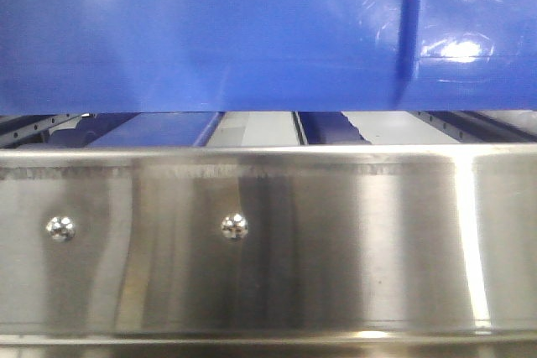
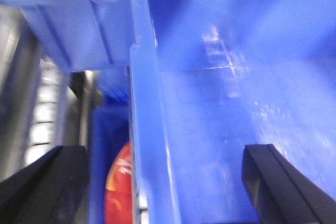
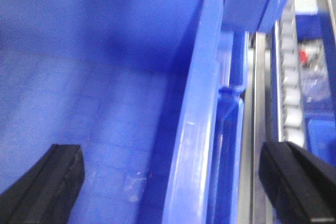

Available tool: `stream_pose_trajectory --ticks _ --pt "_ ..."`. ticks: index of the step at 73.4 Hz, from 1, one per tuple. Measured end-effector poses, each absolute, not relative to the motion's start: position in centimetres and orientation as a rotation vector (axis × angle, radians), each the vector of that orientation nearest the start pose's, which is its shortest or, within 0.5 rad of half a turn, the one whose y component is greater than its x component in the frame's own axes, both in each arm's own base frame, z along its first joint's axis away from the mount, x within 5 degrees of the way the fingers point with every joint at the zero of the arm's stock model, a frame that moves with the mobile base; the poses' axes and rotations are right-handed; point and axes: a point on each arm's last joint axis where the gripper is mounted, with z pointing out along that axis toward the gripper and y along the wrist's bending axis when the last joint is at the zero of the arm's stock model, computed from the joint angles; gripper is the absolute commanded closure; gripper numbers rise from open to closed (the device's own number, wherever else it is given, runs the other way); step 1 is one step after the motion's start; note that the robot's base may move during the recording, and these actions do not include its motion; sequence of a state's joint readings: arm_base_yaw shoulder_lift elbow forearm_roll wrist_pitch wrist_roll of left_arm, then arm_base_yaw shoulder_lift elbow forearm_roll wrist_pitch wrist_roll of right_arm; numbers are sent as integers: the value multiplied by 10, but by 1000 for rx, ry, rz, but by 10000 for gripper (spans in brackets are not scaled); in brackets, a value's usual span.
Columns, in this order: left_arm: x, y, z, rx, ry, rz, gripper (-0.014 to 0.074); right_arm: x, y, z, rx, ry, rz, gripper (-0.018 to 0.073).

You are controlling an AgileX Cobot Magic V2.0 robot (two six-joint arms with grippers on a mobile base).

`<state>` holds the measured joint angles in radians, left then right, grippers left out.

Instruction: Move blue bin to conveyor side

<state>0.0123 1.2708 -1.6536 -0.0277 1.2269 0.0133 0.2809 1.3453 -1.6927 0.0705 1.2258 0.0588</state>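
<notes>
Blue bin (image 1: 252,31): glossy wall fills the upper front view, directly above the steel rail (image 1: 294,241), which bears 2 rivets (image 1: 234,225).
Left end effector (image 2: 160,156): released, 2 fingers spread astride the bin's side wall, clear of both faces.
Right end effector (image 3: 173,156): released likewise, 1 finger inside the bin, 1 outside, near the white rollers (image 3: 291,93).

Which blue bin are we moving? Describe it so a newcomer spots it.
Find the shiny steel rail with two bolt heads; the blue bin is the big glossy tote filling the view above it. The left claw and right claw each straddle one of its walls, open. Its neighbour bin holds a red-orange item; this one looks empty.
</notes>
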Motion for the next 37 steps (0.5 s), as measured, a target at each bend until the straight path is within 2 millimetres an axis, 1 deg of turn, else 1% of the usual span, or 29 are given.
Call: stream_pose_trajectory --ticks 5,15,30,37 --pt "242 5 470 -13 2349 -10 101 249 78 464 -258 2376 256 0" --pt "258 7 458 -16 2398 -7 101 256 81 458 -249 2403 258 0" --pt "276 5 443 -4 2452 -21 101 269 84 447 -240 2446 255 0" --pt "282 0 438 17 2471 -30 101 276 86 441 -236 2469 253 0"
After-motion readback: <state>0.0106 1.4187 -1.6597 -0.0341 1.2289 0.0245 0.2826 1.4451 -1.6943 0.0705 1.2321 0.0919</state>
